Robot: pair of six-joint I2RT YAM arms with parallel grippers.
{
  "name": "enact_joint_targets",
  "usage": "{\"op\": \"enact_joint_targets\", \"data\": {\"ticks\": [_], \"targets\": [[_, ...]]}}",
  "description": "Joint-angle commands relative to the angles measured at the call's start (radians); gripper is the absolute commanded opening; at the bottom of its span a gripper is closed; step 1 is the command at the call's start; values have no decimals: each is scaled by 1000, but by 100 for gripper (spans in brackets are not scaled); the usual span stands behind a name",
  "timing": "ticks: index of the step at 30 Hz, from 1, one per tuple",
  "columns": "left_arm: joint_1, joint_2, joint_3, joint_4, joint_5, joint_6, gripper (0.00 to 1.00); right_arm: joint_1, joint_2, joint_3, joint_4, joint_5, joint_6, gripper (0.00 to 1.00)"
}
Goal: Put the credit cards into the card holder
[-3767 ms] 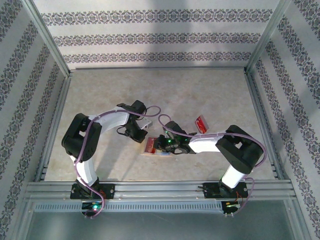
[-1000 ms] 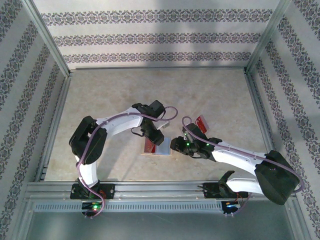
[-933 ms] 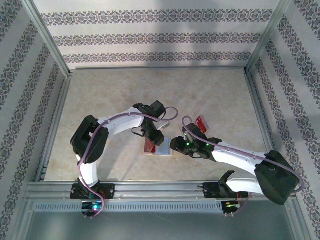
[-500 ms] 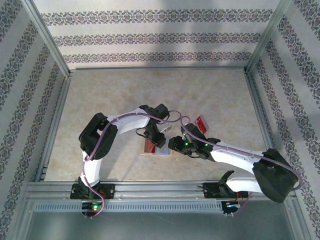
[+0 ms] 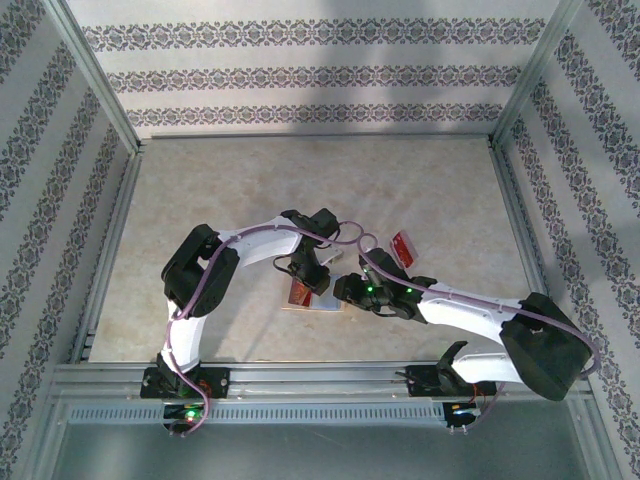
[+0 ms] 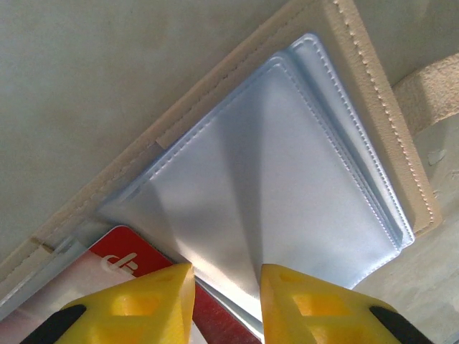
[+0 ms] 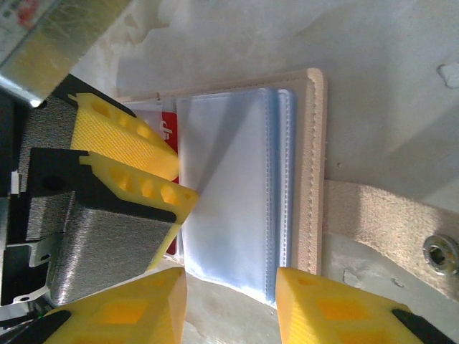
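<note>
My left gripper (image 6: 226, 285) straddles a pocket (image 6: 280, 179) of the holder (image 6: 379, 122), likely to open a slot; whether it grips, I cannot tell. My right gripper (image 7: 231, 290), jaws apart, hovers near the edge.

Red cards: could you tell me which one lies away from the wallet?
The lone card beside the right arm; the other card rests on the wallet.

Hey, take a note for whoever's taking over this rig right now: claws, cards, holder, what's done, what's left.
Left claw: open, jaws astride a clear pocket leaf of the card holder.
Right claw: open, at the holder's edge.
Holder lies open on the table.
Done: one red card is in the holder.
Left: second red card lies loose on the table, to the holder's right.
</note>
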Motion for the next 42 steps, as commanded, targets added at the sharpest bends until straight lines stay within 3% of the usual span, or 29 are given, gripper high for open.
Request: {"op": "enact_joint_targets", "data": {"ticks": [1, 23, 42], "targets": [[-8, 25, -11, -33, -11, -5, 30, 12, 14, -12, 36, -8, 13, 38], [26, 6, -48, -9, 40, -10, 19, 16, 97, -33, 167, -38, 55, 34], [40, 14, -50, -3, 73, -11, 18, 24, 180, -20, 204, -52, 52, 33]]}}
